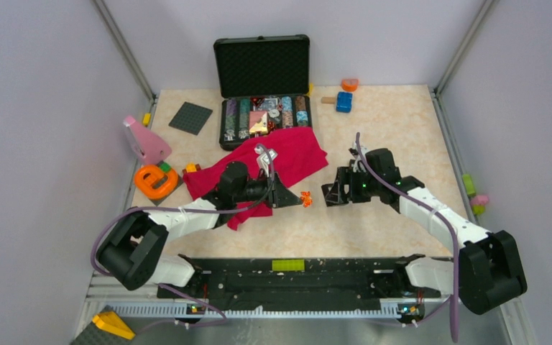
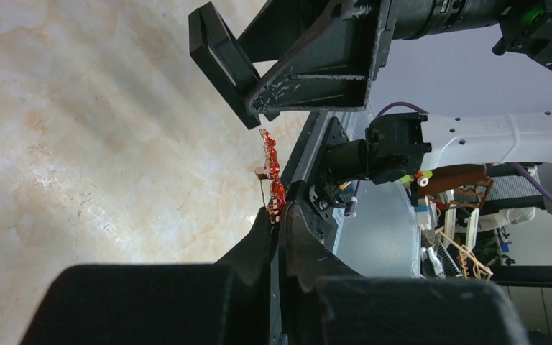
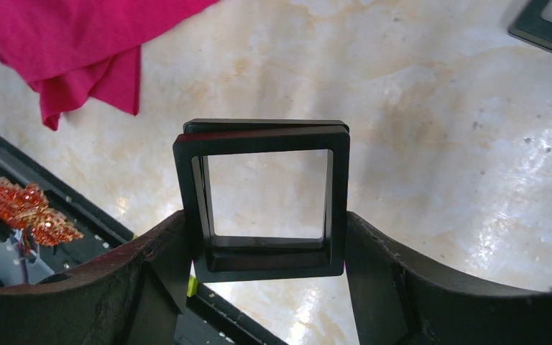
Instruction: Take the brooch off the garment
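Left wrist: spiky orange-red brooch [image 2: 273, 172].

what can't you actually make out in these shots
- brooch clasp: the left wrist view shows it edge-on, its foot pinched in the left end effector; too small in the top view.
- garment middle: top view, the left arm covers it.
- case contents: top view, too small.
- frame sides: right wrist view, the right end effector covers them.

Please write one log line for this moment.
left claw: shut on brooch | brooch: off cloth, above table | right claw: shut on frame
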